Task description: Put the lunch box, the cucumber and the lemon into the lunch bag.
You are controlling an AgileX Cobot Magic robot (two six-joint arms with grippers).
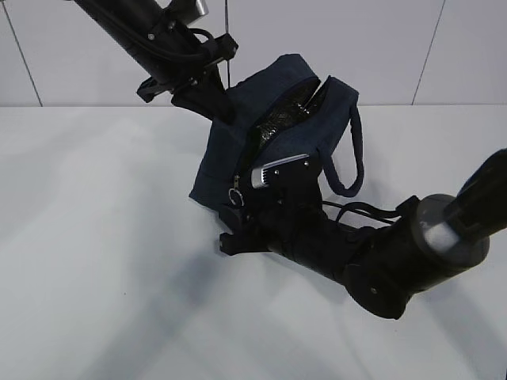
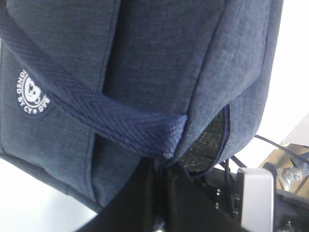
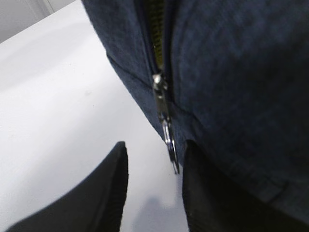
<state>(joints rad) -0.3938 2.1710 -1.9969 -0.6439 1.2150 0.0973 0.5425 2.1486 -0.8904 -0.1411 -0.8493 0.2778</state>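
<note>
R gripper (image 3: 153, 193) low, jaws apart, by lunch bag (image 3: 231, 72) zip pull (image 3: 166, 128).

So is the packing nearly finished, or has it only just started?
Hard to say. The lunch bag is partly unzipped, silvery lining showing. The left gripper pinches its handle; the right gripper sits open around the zipper pull. No lunch box, cucumber or lemon is visible anywhere; whether they are inside is hidden.

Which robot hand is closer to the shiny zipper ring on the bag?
The right gripper: its open fingers flank the zipper ring, not yet gripping. The left gripper is up at the lunch bag top, clamped on a handle.
</note>
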